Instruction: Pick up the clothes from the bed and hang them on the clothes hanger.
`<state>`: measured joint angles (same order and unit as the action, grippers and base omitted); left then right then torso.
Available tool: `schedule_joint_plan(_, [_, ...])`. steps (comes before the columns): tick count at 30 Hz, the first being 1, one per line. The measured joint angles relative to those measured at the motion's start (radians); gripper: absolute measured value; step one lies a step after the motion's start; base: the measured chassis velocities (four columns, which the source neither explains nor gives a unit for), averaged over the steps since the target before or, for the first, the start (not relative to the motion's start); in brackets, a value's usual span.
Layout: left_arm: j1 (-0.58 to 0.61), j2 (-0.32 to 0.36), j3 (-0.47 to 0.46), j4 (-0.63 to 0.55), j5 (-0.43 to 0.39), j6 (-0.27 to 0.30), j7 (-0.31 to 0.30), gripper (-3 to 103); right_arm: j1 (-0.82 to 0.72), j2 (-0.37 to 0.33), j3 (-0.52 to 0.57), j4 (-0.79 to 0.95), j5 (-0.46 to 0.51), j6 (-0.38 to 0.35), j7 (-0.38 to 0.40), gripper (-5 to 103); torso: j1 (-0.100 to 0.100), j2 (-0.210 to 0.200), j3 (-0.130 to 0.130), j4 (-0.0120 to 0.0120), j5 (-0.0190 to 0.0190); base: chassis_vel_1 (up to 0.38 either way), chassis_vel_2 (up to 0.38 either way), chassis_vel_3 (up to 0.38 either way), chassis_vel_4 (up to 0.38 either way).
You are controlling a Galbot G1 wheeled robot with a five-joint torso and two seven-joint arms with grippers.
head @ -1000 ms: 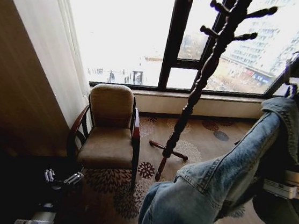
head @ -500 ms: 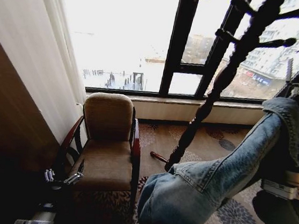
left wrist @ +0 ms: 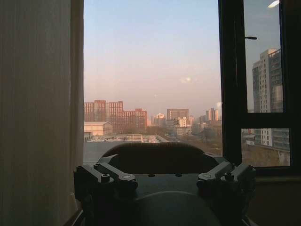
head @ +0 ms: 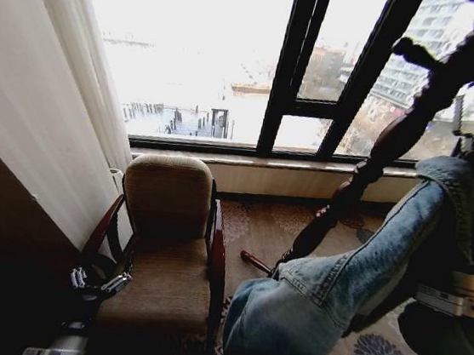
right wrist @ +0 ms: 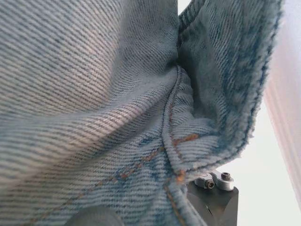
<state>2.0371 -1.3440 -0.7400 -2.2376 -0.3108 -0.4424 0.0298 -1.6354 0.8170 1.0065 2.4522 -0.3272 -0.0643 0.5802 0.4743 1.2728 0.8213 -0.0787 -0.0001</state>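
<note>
A faded-blue denim jacket with orange stitched seams (head: 334,300) hangs off the robot's right gripper (head: 466,199), which is raised at the right edge of the head view. Cloth drapes over the gripper and trails down and toward the robot's left below it; the wrist camera looks straight into folded denim (right wrist: 94,94) pressed against the tool, so the grip reads as closed on the jacket's hanger, though the fingertips themselves are buried.

The left gripper (head: 98,282) sits low on the opposite side, its two dark fingers (left wrist: 113,176) spread wide on nothing, pointed over the back of a tan upholstered armchair with dark wooden arms (head: 165,246).

Just beyond the hanging sleeve, slightly to the right gripper's left, leans a dark turned-wood coat stand with pegs (head: 376,159), footed on patterned carpet before a tall black-framed window (head: 297,64).

The risk, judged from here: the long loose fall of denim could catch on the stand's pegs or post, or slide free, since only the hanger appears held.
</note>
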Motion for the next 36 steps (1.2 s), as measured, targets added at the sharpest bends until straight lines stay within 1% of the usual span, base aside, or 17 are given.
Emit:
schedule_joint_plan(6, [0.000, 0.000, 0.000, 0.000, 0.000, 0.000, 0.000, 100, -0.001, 0.001, -0.002, 0.002, -0.002, 0.000, 0.001, 15, -0.002, 0.001, -0.001, -0.0002, 0.0002, 0.059, -0.078, -0.058, 0.077])
schedule_joint_plan(14, [0.000, 0.000, 0.000, 0.000, 0.000, 0.000, 0.000, 100, -0.001, 0.001, -0.004, 0.002, -0.004, 0.000, -0.002, 15, 0.000, 0.000, 0.000, 0.0003, 0.0001, 0.130, -0.154, -0.119, 0.142])
schedule_joint_plan(22, [0.000, 0.000, 0.000, 0.000, 0.000, 0.000, 0.000, 100, -0.002, 0.009, -0.015, 0.002, -0.013, 0.008, -0.008, 15, -0.001, 0.001, 0.000, -0.0003, 0.0001, 0.105, -0.107, -0.102, 0.098])
schedule_joint_plan(28, [0.000, 0.000, 0.000, 0.000, 0.000, 0.000, 0.000, 100, 0.003, 0.004, -0.016, -0.001, -0.010, 0.007, -0.009, 15, 0.001, 0.000, 0.000, 0.0003, 0.0000, -0.017, 0.001, 0.018, 0.003])
schedule_joint_plan(36, [0.000, 0.000, 0.000, 0.000, 0.000, 0.000, 0.000, 100, 0.003, 0.006, -0.021, -0.004, -0.012, 0.007, -0.011, 15, 0.001, 0.000, 0.000, 0.0002, 0.0000, -0.083, -0.073, 0.098, 0.061])
